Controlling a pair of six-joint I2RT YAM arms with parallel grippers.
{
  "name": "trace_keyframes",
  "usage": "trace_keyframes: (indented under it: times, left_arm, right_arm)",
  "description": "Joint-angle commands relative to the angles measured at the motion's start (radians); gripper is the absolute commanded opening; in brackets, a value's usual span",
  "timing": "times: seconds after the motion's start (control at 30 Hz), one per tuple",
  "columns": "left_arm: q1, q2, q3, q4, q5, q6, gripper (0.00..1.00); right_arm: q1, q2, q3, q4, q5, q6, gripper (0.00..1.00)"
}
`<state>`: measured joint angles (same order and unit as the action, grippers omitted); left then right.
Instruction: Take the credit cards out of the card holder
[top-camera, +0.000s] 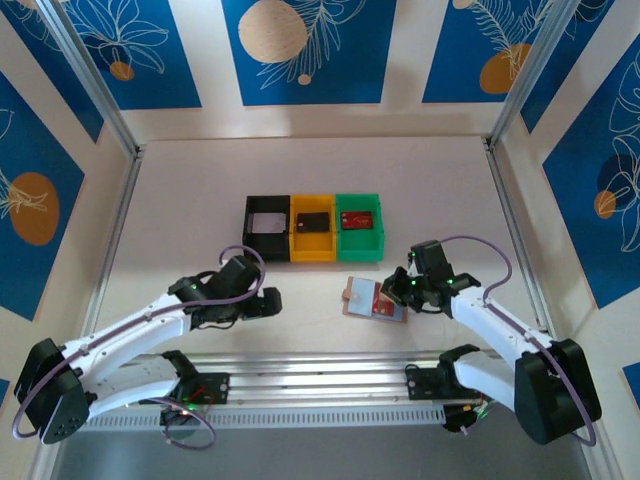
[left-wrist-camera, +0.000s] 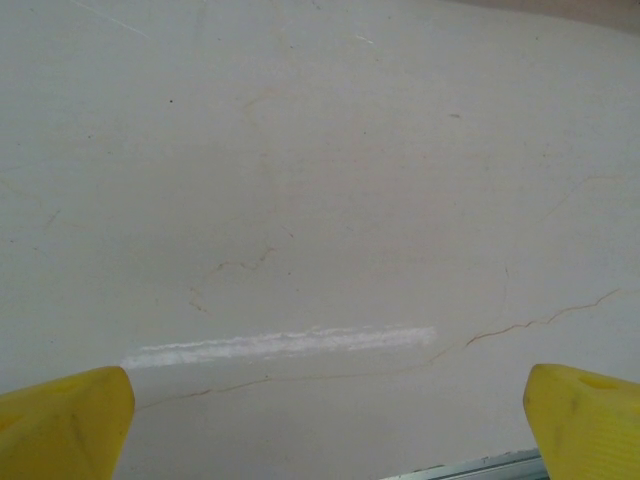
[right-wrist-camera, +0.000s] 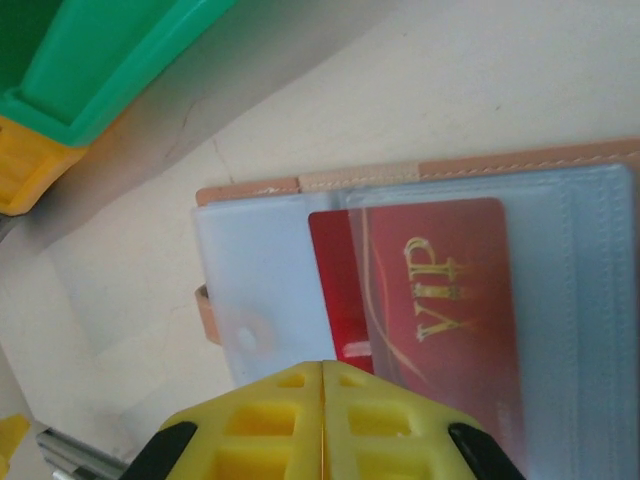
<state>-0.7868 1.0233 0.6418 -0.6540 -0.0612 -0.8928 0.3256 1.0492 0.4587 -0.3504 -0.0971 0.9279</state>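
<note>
At the lower left of the overhead view the left gripper (top-camera: 272, 300) hangs over the bare table (top-camera: 180, 200). Its wrist camera shows the two yellow fingertips (left-wrist-camera: 60, 425) at the bottom corners of the frame, spread wide with nothing between them, above a white scuff (left-wrist-camera: 280, 343) on the table.

Across the middle of the overhead view stand a black bin (top-camera: 250, 240) with a pale card (top-camera: 266, 222), a yellow bin (top-camera: 296, 245) with a dark card (top-camera: 314, 221) and a green bin (top-camera: 377, 240) with a loose red card (top-camera: 359, 218). No print is legible there.

Right of centre the card holder (top-camera: 352, 298) lies open in front of the green bin. The right gripper (top-camera: 398, 290) is at its right edge. The right wrist view adds what the overhead cannot. A red VIP card (right-wrist-camera: 440, 290), with gold letters reading "VIP", sits partly under a clear pocket of the card holder (right-wrist-camera: 250, 270). The right gripper (right-wrist-camera: 322, 400) has its yellow fingers pressed together at the card's lower edge, and whether they pinch it I cannot tell.
</note>
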Motion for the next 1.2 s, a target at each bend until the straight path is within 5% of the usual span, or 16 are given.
trace_keyframes:
  times: [0.0, 0.43, 0.63, 1.17]
  left_arm:
    - [-0.018, 0.013, -0.001, 0.014, -0.008, -0.018, 1.00]
    - [-0.035, 0.014, -0.025, 0.016, -0.018, -0.029, 1.00]
    - [-0.038, -0.009, -0.047, 0.007, -0.023, -0.034, 1.00]
    - [-0.039, -0.100, -0.033, -0.058, -0.035, -0.049, 1.00]
  right_arm:
    - [-0.022, 0.009, -0.031, 0.001, 0.053, 0.008, 0.07]
    - [-0.029, 0.124, 0.019, -0.066, 0.115, -0.023, 0.03]
    - [0.074, 0.177, 0.067, -0.110, 0.221, -0.013, 0.02]
    - [0.325, 0.464, 0.198, -0.018, 0.254, 0.097, 0.00]
